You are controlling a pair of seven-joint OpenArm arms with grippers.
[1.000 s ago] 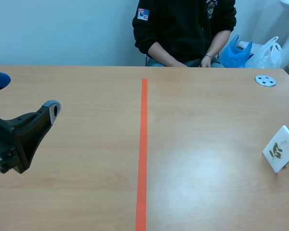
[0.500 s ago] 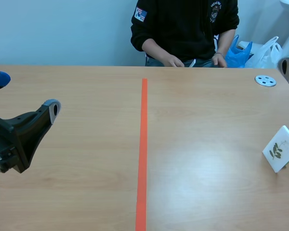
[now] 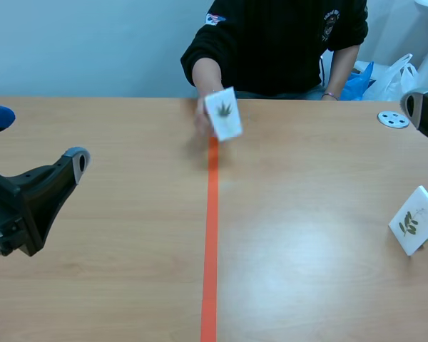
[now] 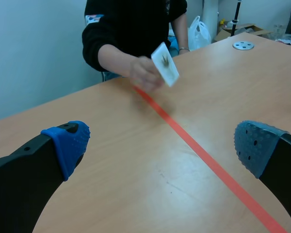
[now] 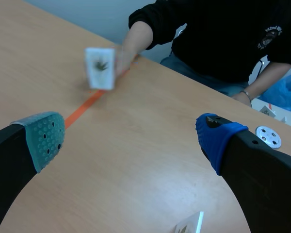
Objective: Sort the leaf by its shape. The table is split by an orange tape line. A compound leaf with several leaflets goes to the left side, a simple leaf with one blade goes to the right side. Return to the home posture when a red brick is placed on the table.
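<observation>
1. Leaf card: white, small dark leaf print, held tilted in the air by a person's hand. It is over the far end of the orange tape line. Card is blurred, so I can't tell the leaf shape.
2. Person sits across the table, in a black top, arm reaching in over the far edge.
3. Second leaf card: stands propped on the right side near the table's right edge. It shows a green sprig with several leaflets and is well apart from the held card.
4. Left gripper: fingers spread wide, nothing between them, low over the left side, well short of the held card.
5. Right gripper: fingers also wide apart, holding nothing, above the right side, with the second leaf card just under it.
6. Metal disc lies flat at the far right corner; blue and white plastic bags are behind the table.
</observation>
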